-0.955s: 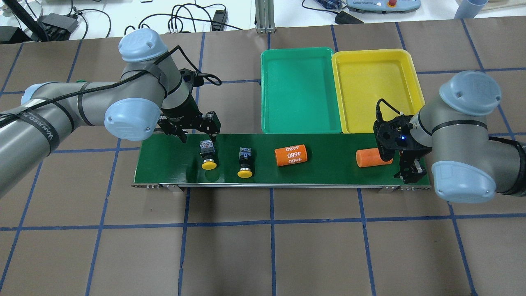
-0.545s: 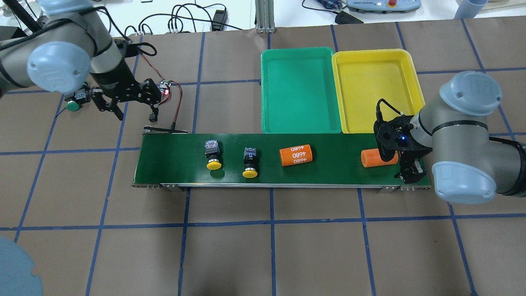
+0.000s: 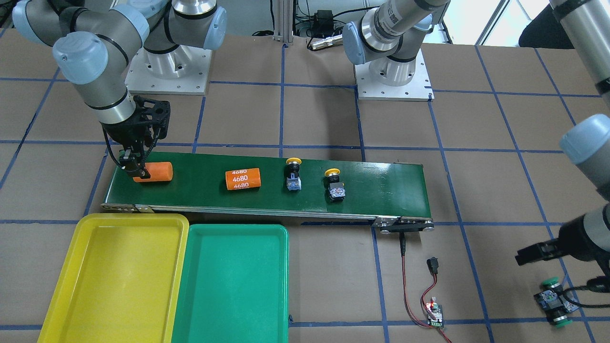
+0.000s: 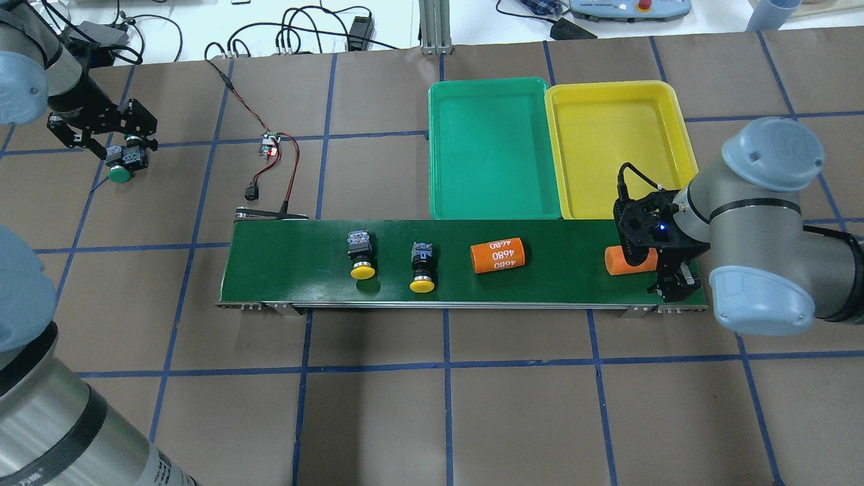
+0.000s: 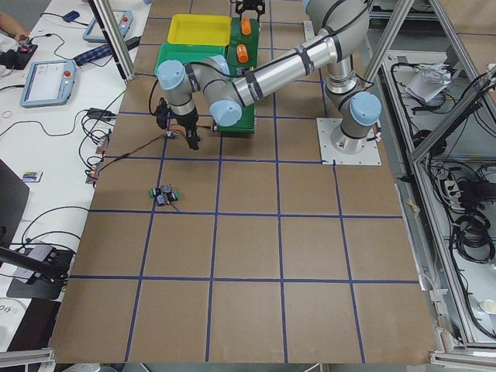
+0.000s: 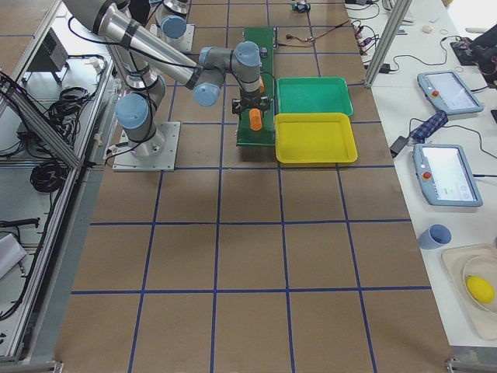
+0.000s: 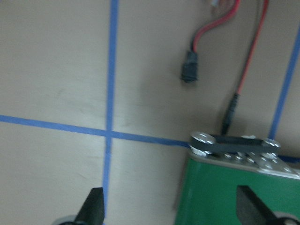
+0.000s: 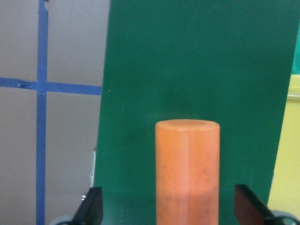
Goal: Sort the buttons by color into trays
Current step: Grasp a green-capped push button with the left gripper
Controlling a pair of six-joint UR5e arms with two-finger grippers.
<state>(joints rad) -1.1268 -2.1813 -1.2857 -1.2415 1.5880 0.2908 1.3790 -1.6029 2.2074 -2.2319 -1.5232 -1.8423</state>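
Two yellow buttons [image 4: 362, 260] [image 4: 422, 272] lie on the dark green conveyor belt [image 4: 290, 270], also seen from the front [image 3: 293, 174] [image 3: 334, 183]. Two green buttons [image 3: 553, 288] [image 3: 562, 320] sit together on the table past the belt's left end [image 4: 120, 173]. My left gripper [image 4: 106, 138] hangs open and empty above the table near them. My right gripper [image 4: 655, 264] is open at the belt's right end, its fingers astride the plain orange cylinder [image 8: 187, 168] without closing on it. The green tray [image 4: 496, 148] and the yellow tray [image 4: 617, 145] stand behind the belt and hold nothing.
An orange cylinder printed 4680 [image 4: 497, 255] lies mid-belt. A red and black cable with a small circuit board [image 4: 271, 145] runs from the belt's left end. Blue tape lines cross the brown table. Cables and control pendants lie beyond the far edge.
My left arm swung from the belt's left end out to the far left, and is still moving near the green buttons. Everything on the belt drifted a little right. The right arm stayed put.
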